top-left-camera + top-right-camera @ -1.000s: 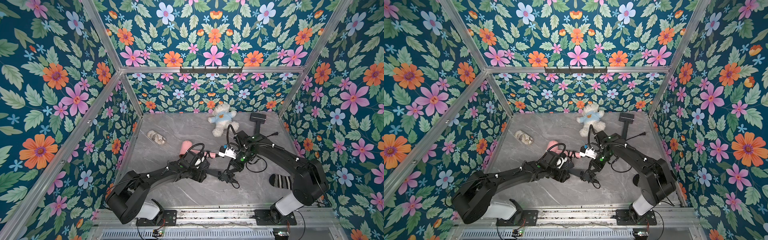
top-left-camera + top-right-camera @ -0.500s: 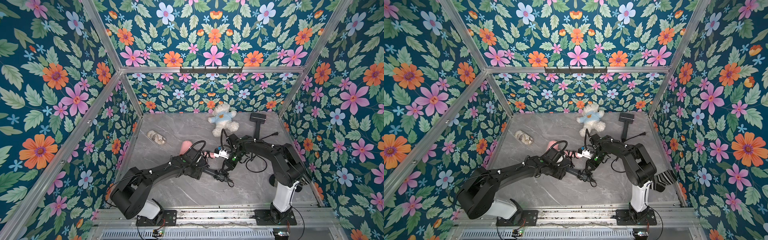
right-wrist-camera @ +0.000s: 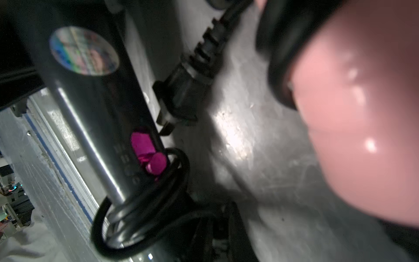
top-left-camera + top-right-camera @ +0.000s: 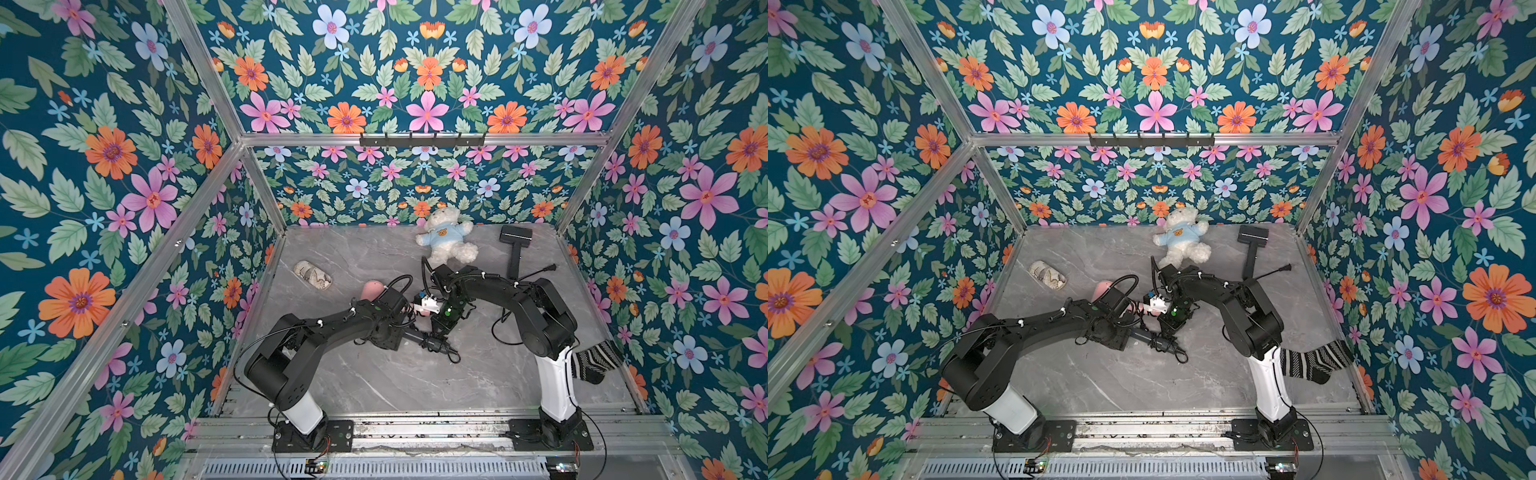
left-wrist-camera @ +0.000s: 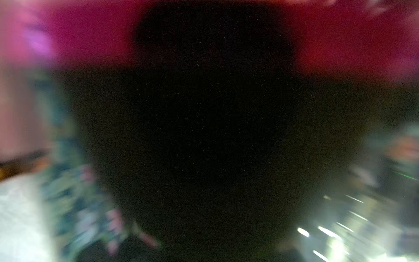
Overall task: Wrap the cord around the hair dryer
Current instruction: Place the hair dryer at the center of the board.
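The hair dryer [image 4: 371, 289] lies mid-frame on the desk [image 4: 374, 386], its cord [image 3: 140, 211] already looped round the black handle and the plug [image 3: 179, 99] loose beside it. The left gripper [image 4: 409, 334] stays clenched on the handle. The right gripper [image 4: 440, 328], also closed, its hold unclear, has swung in from the right, suggesting another turn.

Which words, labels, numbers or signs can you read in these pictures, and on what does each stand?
No text can be read anywhere.
Round shiny sticker on the hair dryer handle: print too blurred to read.
Small marks beside the pink switch: too blurred to read.
Teddy bear's blue shirt: a bear-face picture only, no words seen.
Left wrist view: wholly blurred.
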{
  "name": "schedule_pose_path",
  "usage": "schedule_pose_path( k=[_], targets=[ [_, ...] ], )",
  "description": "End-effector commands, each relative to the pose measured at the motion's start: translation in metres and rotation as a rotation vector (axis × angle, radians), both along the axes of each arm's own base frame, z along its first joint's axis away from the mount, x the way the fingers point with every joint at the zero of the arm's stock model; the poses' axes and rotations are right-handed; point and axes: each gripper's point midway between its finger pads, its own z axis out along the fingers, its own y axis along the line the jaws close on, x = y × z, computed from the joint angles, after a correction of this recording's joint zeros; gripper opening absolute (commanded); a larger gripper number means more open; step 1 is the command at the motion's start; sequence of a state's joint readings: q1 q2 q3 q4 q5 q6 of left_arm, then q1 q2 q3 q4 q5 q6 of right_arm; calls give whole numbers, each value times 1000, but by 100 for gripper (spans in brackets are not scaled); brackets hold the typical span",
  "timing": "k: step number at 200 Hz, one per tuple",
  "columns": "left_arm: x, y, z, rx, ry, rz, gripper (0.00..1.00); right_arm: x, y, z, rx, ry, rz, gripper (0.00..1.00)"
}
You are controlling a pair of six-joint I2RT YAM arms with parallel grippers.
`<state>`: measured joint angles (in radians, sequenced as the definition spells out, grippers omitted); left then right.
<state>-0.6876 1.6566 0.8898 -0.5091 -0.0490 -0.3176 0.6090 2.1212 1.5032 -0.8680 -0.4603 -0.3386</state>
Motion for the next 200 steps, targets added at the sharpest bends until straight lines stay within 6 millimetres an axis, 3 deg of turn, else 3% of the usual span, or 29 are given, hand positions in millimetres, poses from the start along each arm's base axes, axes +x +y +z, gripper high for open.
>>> schedule_pose_path(
  k=[1, 31, 48, 94, 121, 136, 162, 183, 200],
  targets=[
    [2, 49, -7, 183, -33, 189, 0, 22, 15, -14, -3, -74, -26, 1],
    [10, 77, -16, 235, -33, 298, 0, 53, 30, -15, 0, -140, -61, 1],
    [22, 84, -21, 232, -43, 348, 0, 71, 39, -11, 13, -183, -89, 2],
    [87, 77, -16, 232, -128, 376, 0, 124, 49, 1, 23, -271, -168, 4],
    [112, 85, -16, 261, -161, 415, 0, 136, 51, 13, 52, -281, -166, 12],
    [114, 81, -10, 231, -181, 417, 15, 137, 49, 20, 60, -285, -176, 21],
    [113, 75, 4, 183, -203, 410, 58, 136, 44, 22, 70, -269, -199, 30],
    [110, 66, 15, 156, -216, 383, 80, 134, 38, 28, 73, -262, -223, 34],
    [109, 55, 23, 121, -221, 357, 92, 135, 32, 41, 94, -258, -256, 40]
  ],
)
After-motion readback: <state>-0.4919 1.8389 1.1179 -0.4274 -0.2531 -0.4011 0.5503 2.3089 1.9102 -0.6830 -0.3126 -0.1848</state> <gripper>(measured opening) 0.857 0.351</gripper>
